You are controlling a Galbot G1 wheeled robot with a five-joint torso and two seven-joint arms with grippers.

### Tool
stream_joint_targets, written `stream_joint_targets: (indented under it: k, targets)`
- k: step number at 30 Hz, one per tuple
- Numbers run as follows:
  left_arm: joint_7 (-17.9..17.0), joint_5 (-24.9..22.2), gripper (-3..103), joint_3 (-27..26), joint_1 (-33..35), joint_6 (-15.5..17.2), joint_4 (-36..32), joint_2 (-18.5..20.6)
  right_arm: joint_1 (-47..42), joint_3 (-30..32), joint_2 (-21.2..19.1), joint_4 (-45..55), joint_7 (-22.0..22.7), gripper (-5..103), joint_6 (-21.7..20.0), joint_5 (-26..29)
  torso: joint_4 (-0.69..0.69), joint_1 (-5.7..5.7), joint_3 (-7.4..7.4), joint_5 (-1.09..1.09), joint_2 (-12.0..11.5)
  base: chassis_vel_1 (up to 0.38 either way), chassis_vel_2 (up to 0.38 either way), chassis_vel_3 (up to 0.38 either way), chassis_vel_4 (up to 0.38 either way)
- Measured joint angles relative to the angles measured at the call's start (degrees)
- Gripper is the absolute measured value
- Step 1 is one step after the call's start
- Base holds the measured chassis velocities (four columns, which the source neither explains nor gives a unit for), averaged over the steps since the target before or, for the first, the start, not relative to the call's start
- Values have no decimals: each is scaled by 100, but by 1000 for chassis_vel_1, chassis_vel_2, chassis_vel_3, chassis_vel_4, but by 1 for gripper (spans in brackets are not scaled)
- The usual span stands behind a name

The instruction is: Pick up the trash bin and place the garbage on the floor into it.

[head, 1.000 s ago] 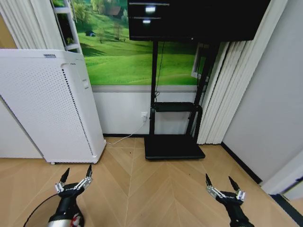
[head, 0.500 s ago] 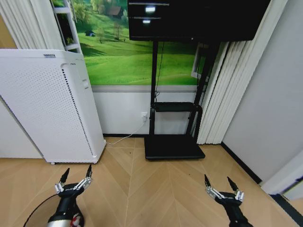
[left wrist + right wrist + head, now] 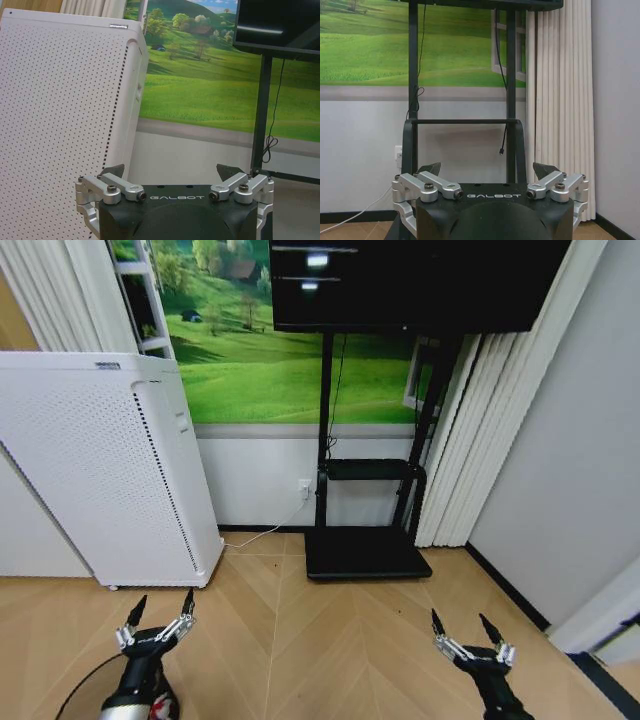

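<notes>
The trash bin and the garbage are out of view. The floor (image 3: 320, 640) is light tan herringbone parquet, and it is bare in front of me. My left gripper (image 3: 164, 598) hangs low at the left, open with nothing between its fingers. It points toward the white appliance and is seen again as the left gripper (image 3: 171, 171) in its own wrist view. My right gripper (image 3: 458, 618) hangs low at the right, open and holding nothing. In the right wrist view the right gripper (image 3: 487, 167) faces the black stand.
A tall white perforated appliance (image 3: 100, 470) stands at the left against the wall. A black screen stand with a flat base (image 3: 367, 552) is straight ahead, with white curtains (image 3: 470, 440) and a grey wall to its right. A dark strip (image 3: 600, 675) edges the floor at the right.
The whole head picture has shifted slightly downward, so the camera has moved. Both grippers keep their pose and stay open.
</notes>
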Motion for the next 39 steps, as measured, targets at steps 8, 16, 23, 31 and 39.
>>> stream_joint_targets:
  k: [8,16,23,31,39]
  targets:
    - [0,0,100,0,0,3,0,0,1,-1,0,0,-1,100,3,0,0,20,122,0,141,0,0,0,0]
    - [0,0,100,0,0,4,-1,0,1,-1,0,-1,-1,100,6,0,0,49,238,0,287,0,0,0,0]
    - [0,0,100,-1,0,4,0,0,1,0,0,-1,-1,100,8,0,0,86,390,0,477,0,0,0,0]
    - [-1,0,100,-1,0,4,-1,1,1,0,0,-1,-1,100,8,0,0,137,526,0,663,0,0,0,0]
    - [0,1,100,-1,0,4,0,1,1,-1,-1,-1,-1,100,8,0,0,178,652,0,831,0,0,0,0]
